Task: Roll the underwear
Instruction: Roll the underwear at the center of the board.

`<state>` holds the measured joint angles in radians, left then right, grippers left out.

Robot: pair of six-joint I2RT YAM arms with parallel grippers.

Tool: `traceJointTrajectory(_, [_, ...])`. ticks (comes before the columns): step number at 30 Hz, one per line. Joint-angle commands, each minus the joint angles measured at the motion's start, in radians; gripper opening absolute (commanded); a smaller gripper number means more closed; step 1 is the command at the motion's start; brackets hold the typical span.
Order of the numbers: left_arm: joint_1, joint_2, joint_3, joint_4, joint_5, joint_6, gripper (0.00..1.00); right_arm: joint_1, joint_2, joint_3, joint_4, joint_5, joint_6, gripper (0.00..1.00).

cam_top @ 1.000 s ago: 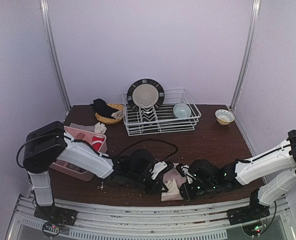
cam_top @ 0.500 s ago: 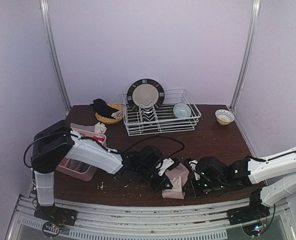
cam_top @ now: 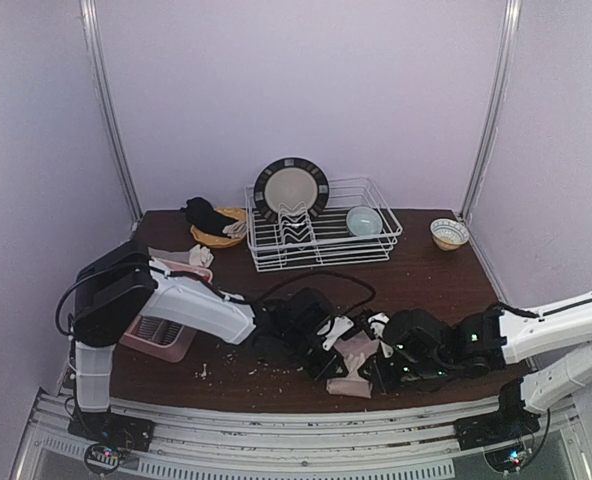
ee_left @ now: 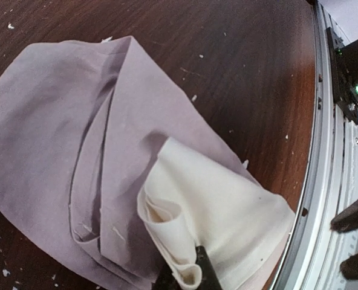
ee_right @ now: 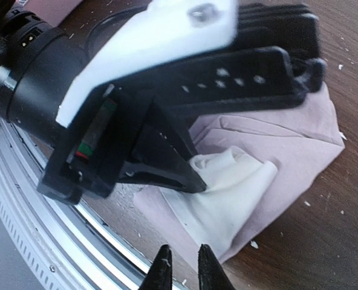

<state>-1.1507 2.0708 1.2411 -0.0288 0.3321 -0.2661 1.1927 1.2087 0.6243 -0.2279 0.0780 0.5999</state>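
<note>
dark wood table point(ee_left: 239, 72), crumpled mauve underwear point(ee_left: 58, 121) with cream fold

The left arm point(cam_top: 191, 308) and the right arm point(cam_top: 561, 322) are a matched pair, smooth white shells on the long links and chunky black housings at the joints, with a black cable point(cam_top: 321, 281) looping off the left one. The left gripper point(ee_left: 186, 277) is black under a white plate dotted with screw holes, a small green-and-red mark on its side; the right gripper point(ee_right: 180, 269) ends in two thin black fingers, with tiny green lights behind it.
</note>
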Motion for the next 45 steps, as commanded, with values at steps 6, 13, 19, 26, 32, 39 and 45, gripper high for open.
traceJointTrajectory(6, [0.006, -0.012, 0.005, -0.038, -0.01, 0.022, 0.31, -0.016, 0.207, -0.034, 0.175, -0.019, 0.025, 0.11])
traceJointTrajectory(13, [0.006, -0.086, -0.033, -0.042, -0.062, 0.02, 0.47, -0.041, 0.227, -0.118, 0.227, -0.016, 0.092, 0.08])
traceJointTrajectory(19, [0.003, -0.162, -0.095, -0.03, -0.09, 0.011, 0.96, -0.042, 0.241, -0.157, 0.274, -0.031, 0.116, 0.08])
traceJointTrajectory(26, [0.0, -0.254, -0.15, -0.013, -0.158, 0.008, 0.97, -0.043, 0.244, -0.143, 0.276, -0.029, 0.11, 0.07])
traceJointTrajectory(32, [-0.036, -0.315, -0.171, 0.031, -0.196, 0.039, 0.69, -0.042, 0.151, -0.117, 0.211, -0.012, 0.089, 0.08])
traceJointTrajectory(39, [-0.037, -0.173, -0.042, -0.023, -0.17, 0.048, 0.0, -0.035, -0.026, -0.092, 0.077, 0.064, 0.025, 0.15])
traceJointTrajectory(45, [-0.01, -0.073, -0.011, -0.035, -0.202, 0.009, 0.0, -0.016, -0.112, -0.075, 0.02, 0.105, -0.062, 0.23])
